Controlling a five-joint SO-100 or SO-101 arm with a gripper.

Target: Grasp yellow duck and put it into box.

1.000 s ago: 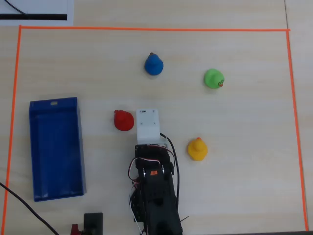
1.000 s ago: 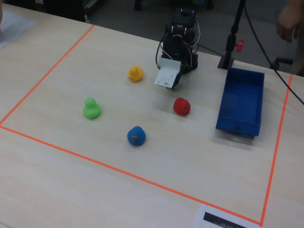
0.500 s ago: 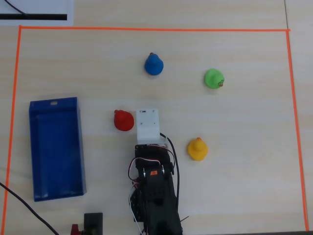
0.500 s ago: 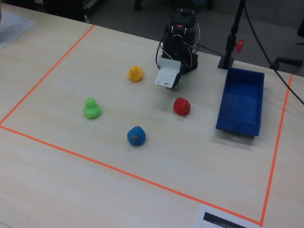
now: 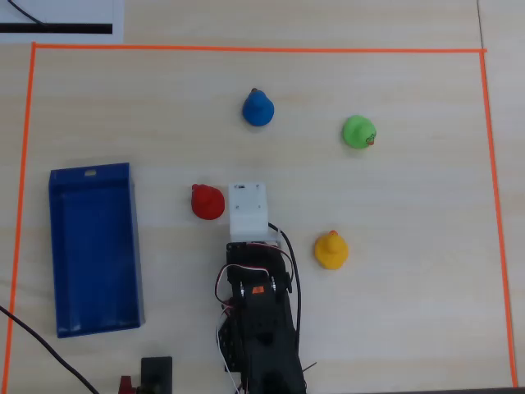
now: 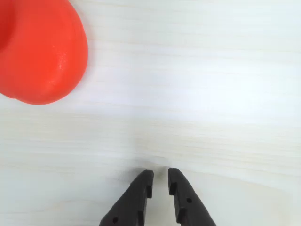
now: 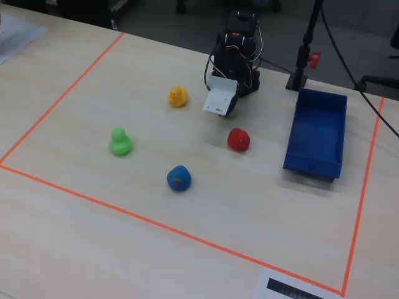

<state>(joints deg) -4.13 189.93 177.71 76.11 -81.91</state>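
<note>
Yellow duck [image 5: 330, 250]: untouched, at 4 o'clock from gripper [image 6: 160, 175] overhead. Fingers nearly together, empty. Step: approach. Next: swing over, spread fingers. Box [image 5: 57, 246]: empty.

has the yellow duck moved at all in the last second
No. In the overhead view the yellow duck sits at the same spot relative to the orange tape line and the blue box as before, untouched by the gripper.
</note>
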